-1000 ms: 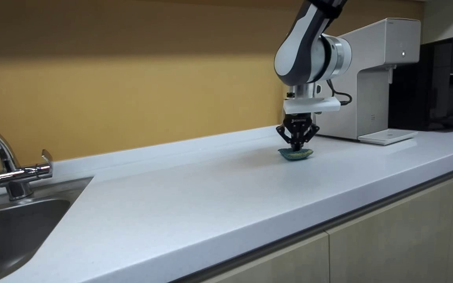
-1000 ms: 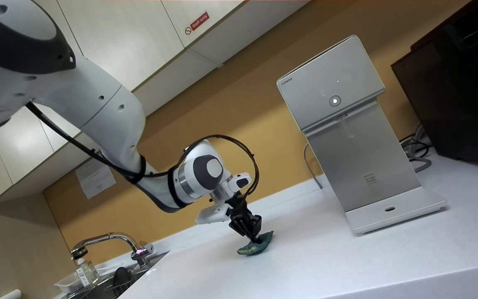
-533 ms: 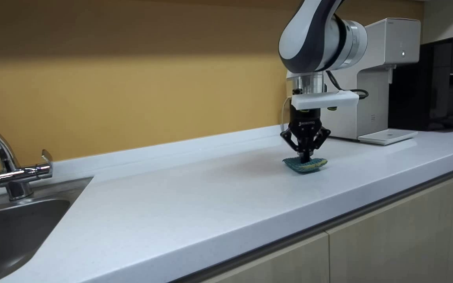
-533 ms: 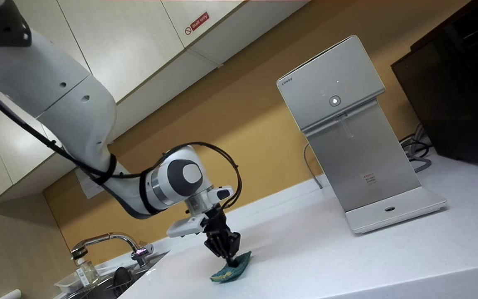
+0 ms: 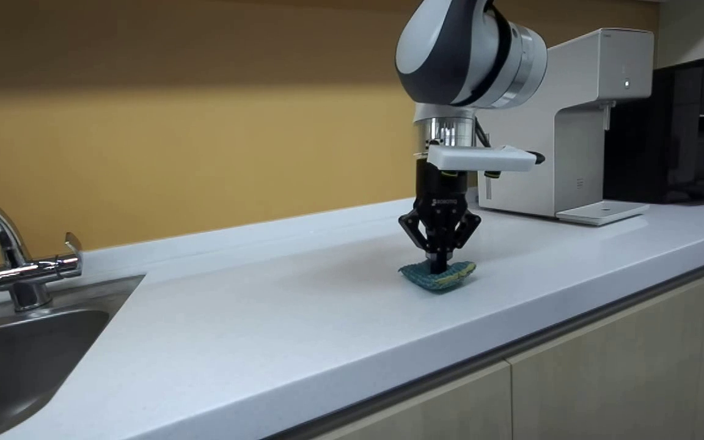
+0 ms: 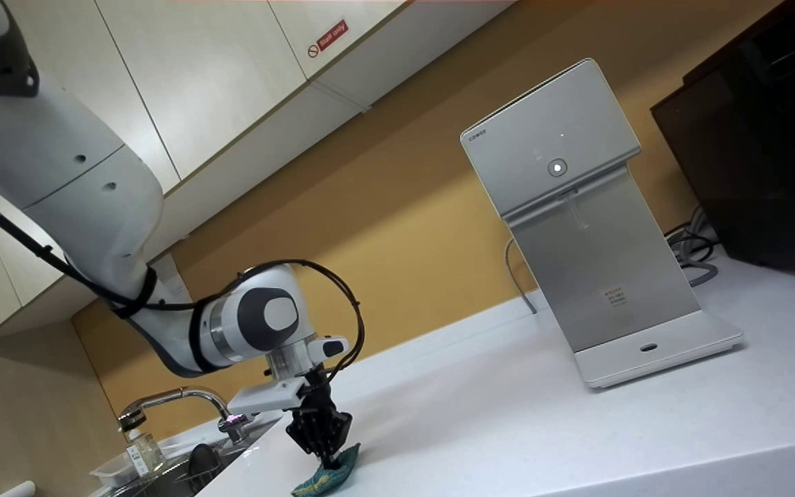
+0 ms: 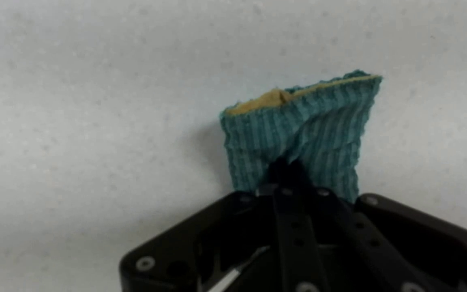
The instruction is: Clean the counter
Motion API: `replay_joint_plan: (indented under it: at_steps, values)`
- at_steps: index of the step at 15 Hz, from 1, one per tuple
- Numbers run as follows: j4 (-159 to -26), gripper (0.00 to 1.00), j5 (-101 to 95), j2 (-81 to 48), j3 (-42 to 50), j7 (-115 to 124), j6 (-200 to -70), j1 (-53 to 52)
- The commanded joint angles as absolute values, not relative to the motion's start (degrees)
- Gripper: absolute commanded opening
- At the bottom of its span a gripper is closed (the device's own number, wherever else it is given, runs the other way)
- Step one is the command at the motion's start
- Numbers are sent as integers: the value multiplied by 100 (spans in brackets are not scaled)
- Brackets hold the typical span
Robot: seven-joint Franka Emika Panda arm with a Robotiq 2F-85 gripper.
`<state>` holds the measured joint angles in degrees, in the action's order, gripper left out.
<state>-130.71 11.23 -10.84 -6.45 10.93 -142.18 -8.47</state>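
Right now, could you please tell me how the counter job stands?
Tool shut on cloth. Cloth down on counter, edges curled up. Dispenser stands apart, likely not in the way.

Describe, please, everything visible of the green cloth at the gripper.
The green cloth looks like ribbed fabric, striped in teal shades, with uneven edges and a yellow inner layer showing along one side. The gripper pinches it near the middle, creasing it, with ends raised. It seems to rest on the counter, its underside hidden.
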Motion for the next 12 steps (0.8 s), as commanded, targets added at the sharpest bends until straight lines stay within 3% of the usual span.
replay_joint_plan:
  at_steps: [1, 12]
  values:
    - [-12552, 1, 874, -1752, -572, 1233, -14487, -844]
    - [-12316, 1, 465, -1710, -28, 1663, -14853, -719]
